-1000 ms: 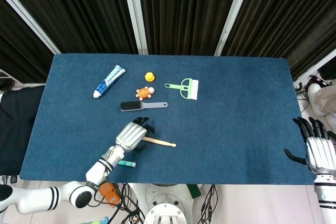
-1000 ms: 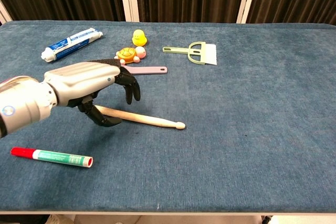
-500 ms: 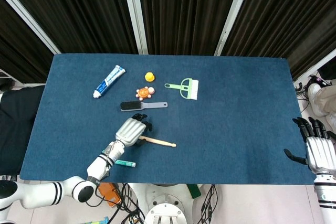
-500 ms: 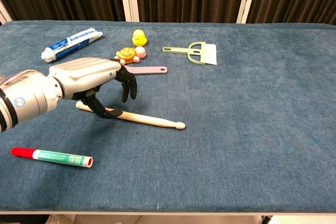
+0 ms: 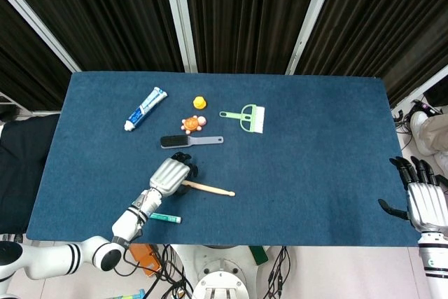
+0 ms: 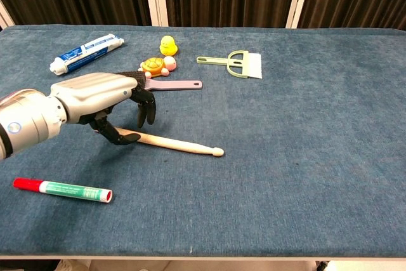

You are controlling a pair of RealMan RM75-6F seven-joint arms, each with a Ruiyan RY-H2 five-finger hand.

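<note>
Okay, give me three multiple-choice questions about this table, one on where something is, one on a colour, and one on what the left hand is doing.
1. Where does the marker lie?
A. beside the toothpaste
B. near the front table edge, left of the drumstick
C. under the green brush

2. What colour is the duck?
A. yellow
B. red
C. blue

3. What is the left hand doing?
A. lying flat off the table
B. holding the marker
C. arched over the thick end of the drumstick, fingertips about it

Answers: 1 B, the marker sits close to the near edge; 2 A, the duck is plainly yellow; 3 C, the fingers curl down round the stick's end.
</note>
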